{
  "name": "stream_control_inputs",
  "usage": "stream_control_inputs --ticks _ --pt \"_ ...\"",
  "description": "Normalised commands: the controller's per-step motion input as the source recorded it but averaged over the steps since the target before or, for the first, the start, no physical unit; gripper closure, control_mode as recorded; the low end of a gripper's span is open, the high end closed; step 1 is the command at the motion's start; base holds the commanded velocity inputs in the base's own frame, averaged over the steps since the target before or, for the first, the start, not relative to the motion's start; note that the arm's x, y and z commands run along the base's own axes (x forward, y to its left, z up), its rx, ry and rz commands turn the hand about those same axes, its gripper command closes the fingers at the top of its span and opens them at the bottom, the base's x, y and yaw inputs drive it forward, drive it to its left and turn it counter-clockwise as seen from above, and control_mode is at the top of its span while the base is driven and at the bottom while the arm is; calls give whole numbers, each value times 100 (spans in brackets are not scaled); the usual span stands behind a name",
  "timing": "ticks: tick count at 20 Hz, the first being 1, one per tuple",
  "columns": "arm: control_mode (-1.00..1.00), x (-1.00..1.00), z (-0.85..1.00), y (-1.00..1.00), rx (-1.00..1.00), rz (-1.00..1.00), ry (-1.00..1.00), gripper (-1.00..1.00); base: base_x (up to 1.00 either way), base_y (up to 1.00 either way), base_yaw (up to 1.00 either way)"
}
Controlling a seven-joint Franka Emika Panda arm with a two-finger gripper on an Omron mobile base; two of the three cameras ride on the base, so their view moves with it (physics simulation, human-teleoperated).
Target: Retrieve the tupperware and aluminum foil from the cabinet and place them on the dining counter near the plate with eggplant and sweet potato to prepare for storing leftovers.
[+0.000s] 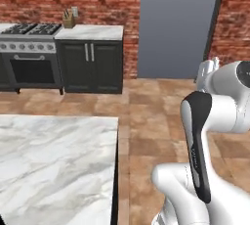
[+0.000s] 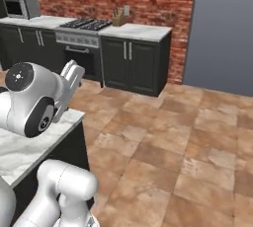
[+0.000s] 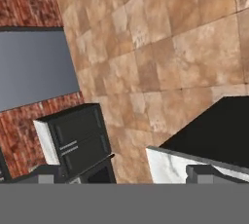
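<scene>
Jaws spread wide with nothing between them, gripper (image 3: 126,174) at the frame's bottom over the dining counter (image 1: 53,155) at lower left; I see no foil box in view, so there's nothing to grab yet.

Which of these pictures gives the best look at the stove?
The left base view: the stove faces the camera squarely, with burners, knobs and oven door plain. The right base view shows the same stove farther off and at an angle, partly behind the arm. In the hand view I can't make it out for certain.
</scene>
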Motion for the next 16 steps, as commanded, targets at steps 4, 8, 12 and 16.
stream_control_inputs --ticks 4,8,12,16 --pt "100 0 0 0 0 0 0 -100 100 -51 43" --pt "100 0 0 0 0 0 0 -100 79 -100 -1" --pt "100 0 0 0 0 0 0 -100 78 -84 -27" --pt "100 0 0 0 0 0 0 -100 100 -9 -8"
